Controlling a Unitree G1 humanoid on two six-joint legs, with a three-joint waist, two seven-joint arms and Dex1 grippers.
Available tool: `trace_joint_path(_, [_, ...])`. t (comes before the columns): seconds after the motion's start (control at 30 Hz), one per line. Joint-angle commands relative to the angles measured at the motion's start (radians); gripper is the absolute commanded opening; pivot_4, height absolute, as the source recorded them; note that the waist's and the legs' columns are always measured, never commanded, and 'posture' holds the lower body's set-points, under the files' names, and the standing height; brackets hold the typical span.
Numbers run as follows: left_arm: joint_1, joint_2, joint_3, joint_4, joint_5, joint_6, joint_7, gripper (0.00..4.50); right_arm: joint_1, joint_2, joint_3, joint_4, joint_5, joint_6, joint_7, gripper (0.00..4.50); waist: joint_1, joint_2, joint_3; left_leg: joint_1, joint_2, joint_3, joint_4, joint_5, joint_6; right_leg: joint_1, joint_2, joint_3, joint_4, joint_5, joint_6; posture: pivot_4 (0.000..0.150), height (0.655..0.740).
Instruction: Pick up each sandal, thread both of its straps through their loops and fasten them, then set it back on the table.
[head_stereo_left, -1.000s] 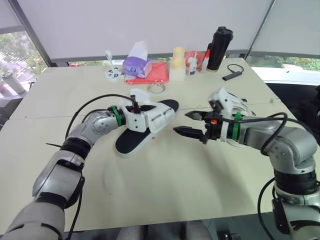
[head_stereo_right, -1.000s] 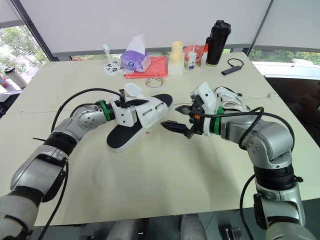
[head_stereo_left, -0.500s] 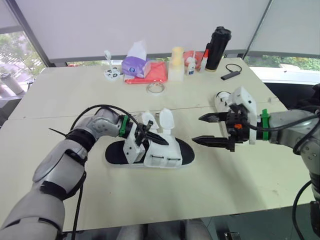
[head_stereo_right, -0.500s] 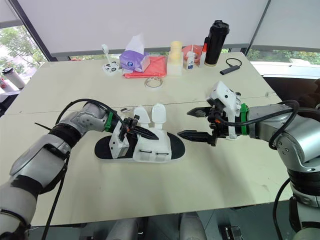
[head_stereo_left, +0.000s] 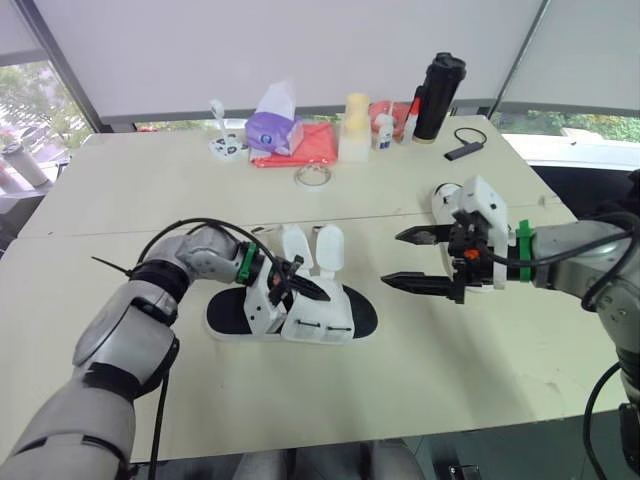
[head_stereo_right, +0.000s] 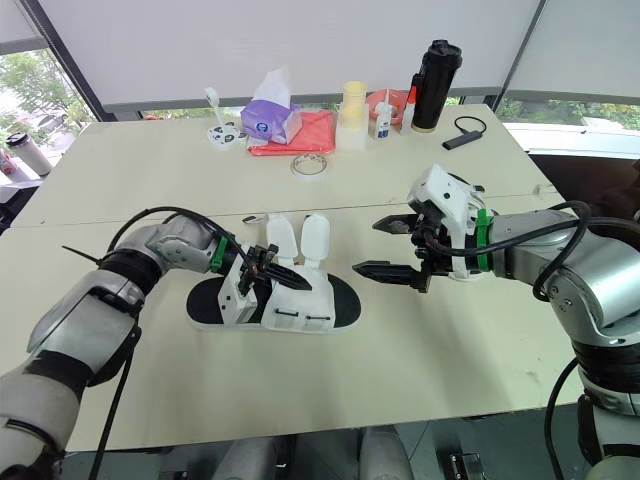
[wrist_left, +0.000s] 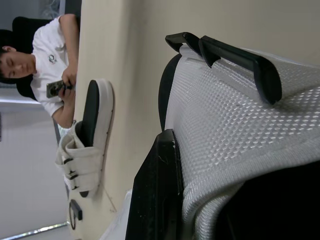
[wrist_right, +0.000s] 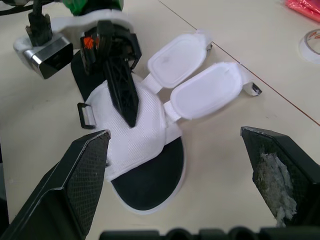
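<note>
Now, eyes on the sandal (head_stereo_right: 270, 298): flat on its black sole in the middle of the table (head_stereo_left: 350, 390), with both white straps (wrist_right: 200, 75) thrown open toward the far side, clear of the black loops (wrist_left: 235, 52). Pinned there by the left gripper (head_stereo_left: 305, 288), closed on the white mesh upper with one finger lying along the top (mesh pressed right against it in the left wrist view). Over to the right gripper (head_stereo_right: 368, 247): spread wide, gripping nothing, hovering just off the sandal's right end and apart from it, fingers (wrist_right: 82, 175) framing the sandal in the right wrist view. Behind that gripper, spotting the other sandal (wrist_left: 90, 145), resting on the table with straps across its upper. On to the far edge for containers: a purple tissue box (head_stereo_left: 268, 130) with a tissue sticking up out of it, a tall black bottle (head_stereo_left: 437, 95) with its lid on, a pale yellow tub (head_stereo_left: 355, 130), a small white bottle (head_stereo_left: 385, 130) just beside it, all near a red cloth (head_stereo_left: 305, 145). Cannot read any label at this range. Also catching a person (wrist_left: 52, 55) in a white shirt holding a phone, past the table edge.
</note>
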Motion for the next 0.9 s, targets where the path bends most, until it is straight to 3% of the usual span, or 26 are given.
trace_joint_path(0.03, [-0.003, 0.021, -0.009, 0.001, -0.009, 0.03, 0.015, 1.44, -0.012, -0.009, 0.003, -0.021, -0.012, -0.024, 0.001, 4.5, 0.001, 0.0, 0.0, 0.0, 0.0, 0.0, 0.0, 0.0, 0.0, 0.0, 0.0, 0.0, 0.0, 0.0, 0.0, 0.15, 0.74])
trace_joint_path(0.23, [0.014, 0.06, -0.041, -0.003, -0.035, 0.044, -0.002, 4.4, -0.014, -0.005, 0.018, -0.013, -0.021, -0.035, 0.008, 4.5, 0.001, 0.0, 0.0, 0.0, 0.0, 0.0, 0.001, 0.0, 0.0, 0.0, 0.0, 0.0, 0.0, 0.0, 0.0, 0.15, 0.74])
trace_joint_path(0.43, [0.033, 0.121, -0.069, -0.027, -0.107, 0.06, -0.042, 4.45, -0.011, -0.002, 0.032, -0.008, -0.032, -0.048, 0.013, 4.5, -0.006, 0.0, 0.0, 0.001, 0.001, 0.0, 0.0, 0.0, 0.0, 0.0, 0.001, 0.0, 0.001, 0.0, 0.0, 0.15, 0.74])
trace_joint_path(0.53, [0.095, 0.222, -0.097, -0.12, -0.395, 0.155, -0.152, 4.45, -0.005, -0.003, 0.038, -0.008, -0.037, -0.056, 0.014, 4.5, -0.013, 0.001, -0.001, 0.001, 0.001, 0.0, 0.0, 0.0, 0.0, 0.0, 0.001, 0.001, 0.002, 0.0, 0.0, 0.15, 0.74])
trace_joint_path(0.7, [0.189, 0.301, -0.013, -0.3, -0.694, 0.473, -0.419, 4.45, 0.005, -0.001, 0.044, -0.009, -0.049, -0.069, 0.017, 4.5, -0.008, 0.001, -0.001, 0.001, 0.002, 0.0, 0.0, 0.0, 0.0, -0.001, 0.0, 0.001, 0.004, 0.0, -0.001, 0.15, 0.74])
trace_joint_path(0.9, [0.347, 0.399, 0.138, -0.574, -0.898, 1.107, -0.594, 4.45, 0.013, 0.001, 0.046, -0.005, -0.059, -0.084, 0.019, 4.5, -0.009, 0.001, 0.0, 0.001, 0.003, 0.0, 0.0, 0.0, 0.0, -0.001, 0.001, 0.001, 0.004, 0.0, -0.001, 0.15, 0.74])
